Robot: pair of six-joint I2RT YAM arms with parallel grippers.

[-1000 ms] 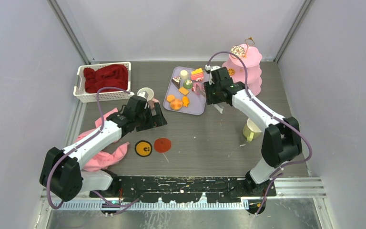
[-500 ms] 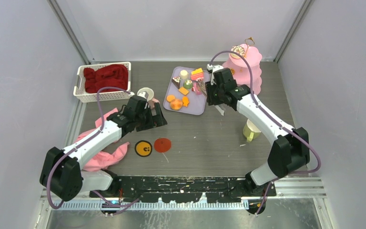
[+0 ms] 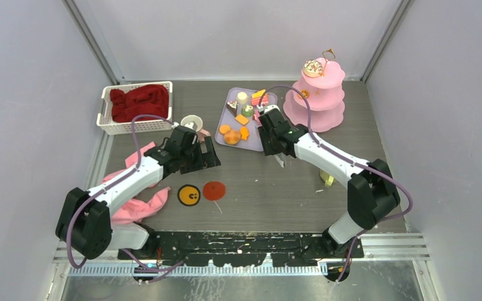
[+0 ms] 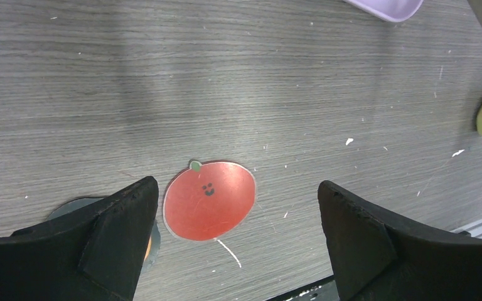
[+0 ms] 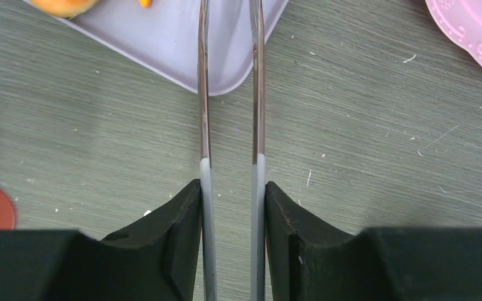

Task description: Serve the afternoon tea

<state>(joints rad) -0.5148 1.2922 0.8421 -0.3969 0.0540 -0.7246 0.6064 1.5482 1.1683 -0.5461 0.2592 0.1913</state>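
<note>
Now the right end effector (image 5: 232,200) hangs just short of the near right corner of the lilac rectangular plastic tray (image 5: 163,44). 0.5 s ago it was further right, closer to the pink 3-tier cake stand (image 3: 317,103). Its 2 fingers are closed on the long metal tweezers (image 5: 202,94), whose 2 blades stand a little apart and reach over the tray corner. Their tips run off the top of the wrist view, so whether they grip anything cannot be told.

The small toy cakes and fruit pieces (image 3: 233,133) lie on the tray as before, and a frosted toy donut (image 3: 314,67) sits on the stand's top tier. With the right forearm swung left and lower, the pale yellow mug (image 3: 326,180) on the right of the surface is mostly hidden behind it. The cream mug (image 3: 191,122) stands left of the tray.

The left end effector (image 4: 237,188) has not moved. It is wide open and empty, above the red round card with a drawn face (image 4: 208,199), which lies flat on the grey wood-grain surface (image 4: 289,75) beside an orange round disc with a black rim (image 3: 189,195).
</note>
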